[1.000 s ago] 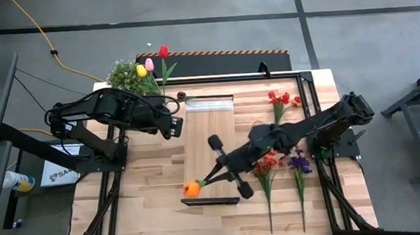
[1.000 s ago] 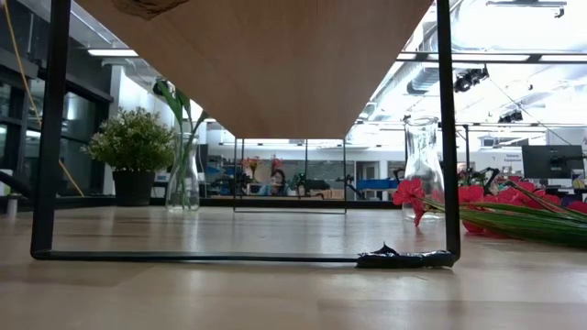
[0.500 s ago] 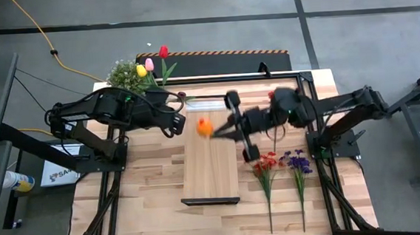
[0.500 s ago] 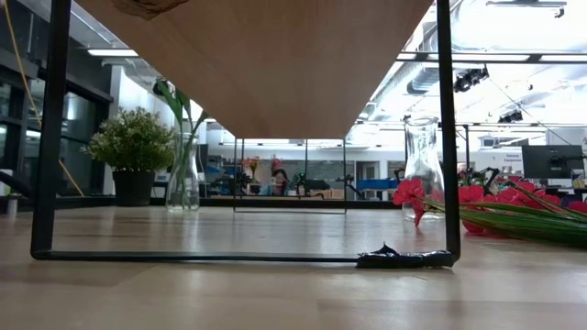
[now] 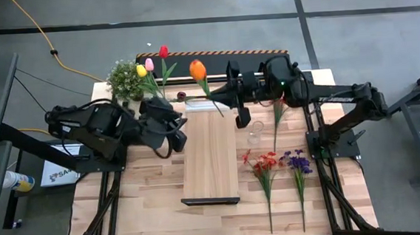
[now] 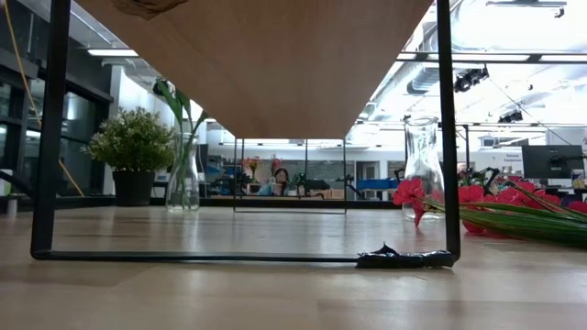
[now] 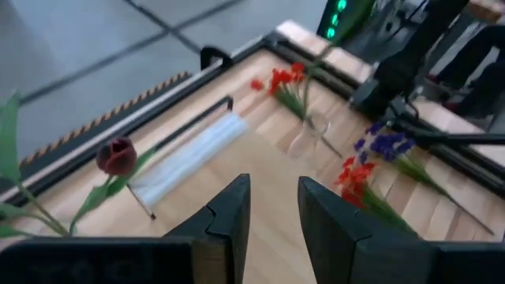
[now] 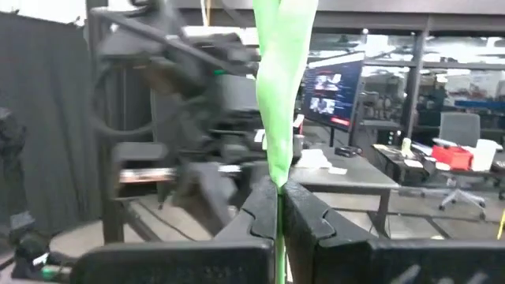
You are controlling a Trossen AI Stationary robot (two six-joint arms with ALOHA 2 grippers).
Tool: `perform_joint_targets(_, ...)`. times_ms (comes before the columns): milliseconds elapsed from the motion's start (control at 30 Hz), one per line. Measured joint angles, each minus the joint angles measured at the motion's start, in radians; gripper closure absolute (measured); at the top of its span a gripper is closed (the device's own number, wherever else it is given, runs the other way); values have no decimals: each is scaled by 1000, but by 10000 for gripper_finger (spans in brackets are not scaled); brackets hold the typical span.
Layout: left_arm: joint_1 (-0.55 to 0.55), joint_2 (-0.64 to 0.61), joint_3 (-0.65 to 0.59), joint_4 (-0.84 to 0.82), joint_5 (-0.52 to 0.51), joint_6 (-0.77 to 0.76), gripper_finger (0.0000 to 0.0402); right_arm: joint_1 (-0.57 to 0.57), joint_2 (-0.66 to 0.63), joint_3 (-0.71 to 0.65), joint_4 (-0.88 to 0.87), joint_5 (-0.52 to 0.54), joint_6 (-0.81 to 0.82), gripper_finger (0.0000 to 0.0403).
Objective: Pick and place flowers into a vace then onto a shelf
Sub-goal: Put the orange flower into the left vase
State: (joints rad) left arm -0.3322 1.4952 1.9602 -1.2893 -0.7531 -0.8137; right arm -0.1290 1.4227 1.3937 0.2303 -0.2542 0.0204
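Right arm stretched across the table's far side, right gripper (image 5: 223,96) pinching an orange tulip (image 5: 198,69) by its green stem (image 8: 278,95), fingers (image 8: 260,207) pressed tight on it. Bloom up above the far end of the shelf (image 5: 209,154), near the vase (image 5: 163,98) holding yellow, pink and red tulips (image 5: 149,65). Left arm bent at the table's left, left gripper (image 5: 174,132) just beside the shelf's left edge, fingers (image 7: 229,213) parted a little, holding nothing. Red sprays (image 5: 265,162) and purple cluster (image 5: 299,161) flat on the table, right of the shelf. Maroon tulip (image 7: 117,156) leaning out of the tulip vase toward the shelf's pale end.
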Motion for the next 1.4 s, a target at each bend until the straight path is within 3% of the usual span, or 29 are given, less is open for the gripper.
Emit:
perform_joint_targets(267,-106,14,0,221,-195,161,259,-43,42,0,68,-52,128,403)
perform_joint_targets(433,-128,27,1,350,-229,310,259,-40,98,0,180,-125,225,403)
perform_joint_targets(633,-127,28,-1,344,-230,349,259,-34,130,0,249,-171,318,403)
perform_joint_targets(967,-127,29,-1,337,-195,365,259,28,129,0,311,-213,322,403)
perform_joint_targets(1400,-127,37,-110,397,-177,286,259,86,129,0,321,-214,314,403)
